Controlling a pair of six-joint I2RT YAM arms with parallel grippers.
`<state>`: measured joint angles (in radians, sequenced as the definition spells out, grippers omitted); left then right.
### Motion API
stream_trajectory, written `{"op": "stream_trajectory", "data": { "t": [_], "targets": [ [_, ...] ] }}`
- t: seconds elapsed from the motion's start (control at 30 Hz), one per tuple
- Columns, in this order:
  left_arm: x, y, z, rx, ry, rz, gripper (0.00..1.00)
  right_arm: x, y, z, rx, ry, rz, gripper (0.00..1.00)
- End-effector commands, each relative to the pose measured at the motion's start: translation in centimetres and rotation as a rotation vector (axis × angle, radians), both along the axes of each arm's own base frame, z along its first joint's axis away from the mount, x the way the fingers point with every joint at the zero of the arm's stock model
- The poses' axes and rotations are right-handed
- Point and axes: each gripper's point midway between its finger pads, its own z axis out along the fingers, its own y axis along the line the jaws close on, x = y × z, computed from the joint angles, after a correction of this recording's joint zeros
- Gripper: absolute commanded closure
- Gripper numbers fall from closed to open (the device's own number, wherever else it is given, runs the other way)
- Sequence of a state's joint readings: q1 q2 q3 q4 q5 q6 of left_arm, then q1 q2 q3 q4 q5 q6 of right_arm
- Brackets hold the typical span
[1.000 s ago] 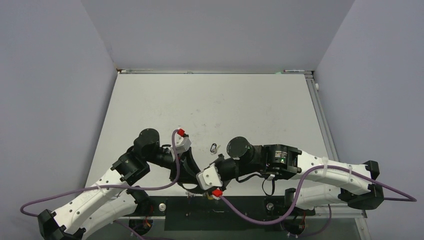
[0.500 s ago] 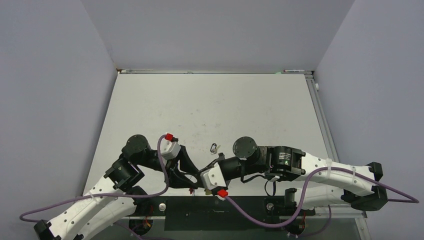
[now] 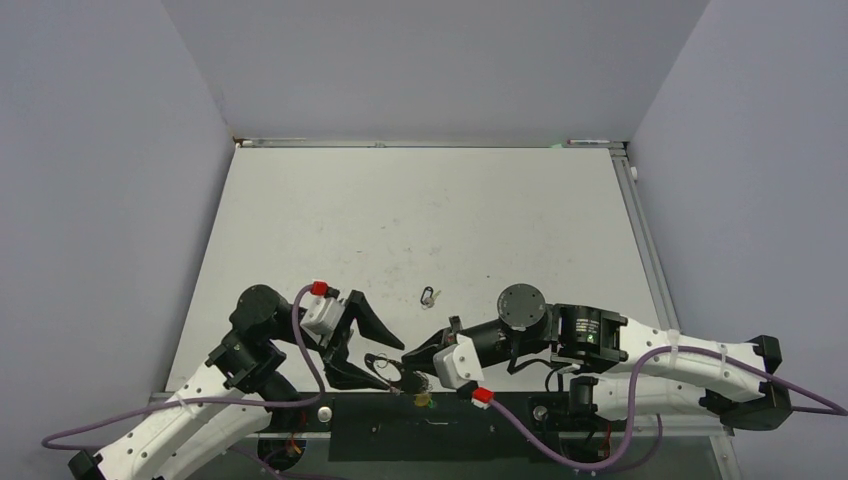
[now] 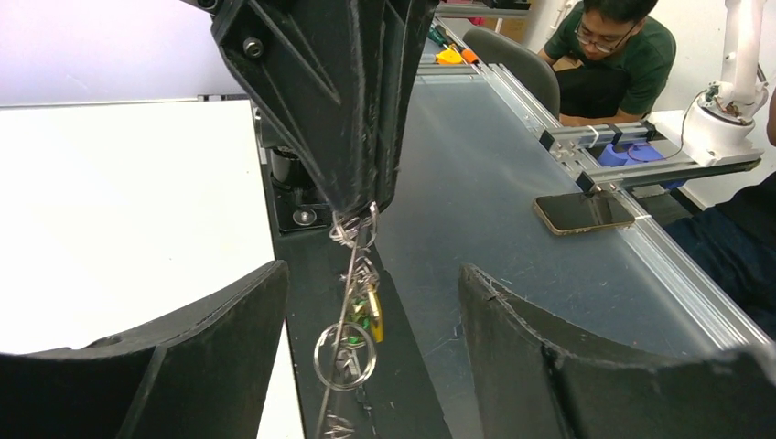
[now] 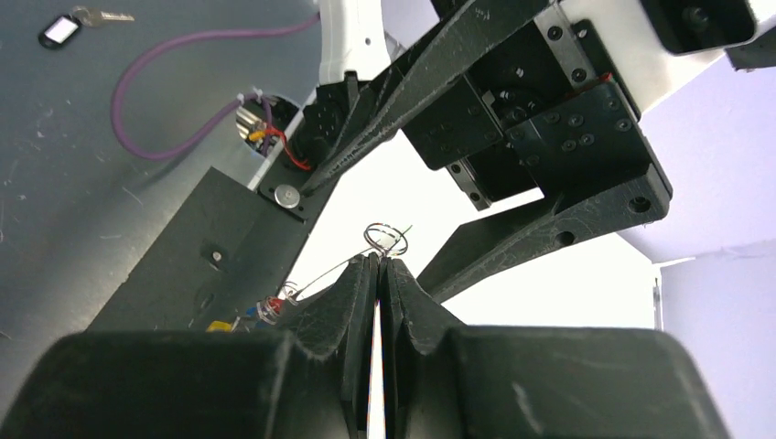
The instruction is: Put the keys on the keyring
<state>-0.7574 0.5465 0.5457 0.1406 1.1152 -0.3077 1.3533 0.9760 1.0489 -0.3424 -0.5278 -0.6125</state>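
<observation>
The right claw (image 5: 378, 263) pinches the keyring (image 4: 348, 283) tight, keys (image 4: 370, 309) dangling beneath it, seemingly presenting it to the wide-open, empty left claw (image 4: 371, 271).

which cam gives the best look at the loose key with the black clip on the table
Right wrist: the loose key and its black clip can be told apart there, in the top left corner. Top external shows them much smaller, though still distinguishable. Left wrist does not show them at all.
</observation>
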Motion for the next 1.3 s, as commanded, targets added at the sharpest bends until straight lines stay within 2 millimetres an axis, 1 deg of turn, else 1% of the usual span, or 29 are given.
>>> {"op": "stream_trajectory", "data": {
  "t": [0.0,0.23,0.3,0.5,0.7,0.9,1.1,1.2,1.27],
  "targets": [
    [0.1,0.0,1.1,-0.063,-0.051,0.003,0.35,-1.2,0.1,5.1,0.236,0.010,0.066,0.95],
    [0.0,-0.2,1.2,-0.070,-0.020,-0.018,0.34,-1.3,0.8,4.3,0.249,0.040,0.081,0.95],
    [-0.1,-0.3,1.1,-0.069,-0.013,-0.029,0.34,-1.2,1.0,4.8,0.278,0.036,0.087,0.95],
    [0.0,-0.5,0.6,-0.048,0.027,-0.047,0.41,-0.6,1.3,5.5,0.332,0.038,0.070,0.95],
    [0.2,-0.7,0.7,-0.053,0.031,-0.039,0.54,-0.2,1.6,5.2,0.333,0.050,0.062,0.95],
    [0.4,-0.8,0.7,-0.047,0.043,-0.032,0.60,0.3,2.0,4.7,0.321,0.065,0.046,0.95],
    [0.8,-1.0,0.6,-0.033,0.048,-0.010,0.62,0.6,2.0,4.3,0.305,0.088,0.035,0.95],
    [1.1,-1.0,0.5,-0.024,0.035,0.007,0.78,0.7,1.8,4.1,0.304,0.097,0.026,0.95],
    [1.2,-1.0,0.4,-0.019,0.034,0.013,0.84,0.7,1.7,4.0,0.306,0.101,0.025,0.95]
  ]
}}
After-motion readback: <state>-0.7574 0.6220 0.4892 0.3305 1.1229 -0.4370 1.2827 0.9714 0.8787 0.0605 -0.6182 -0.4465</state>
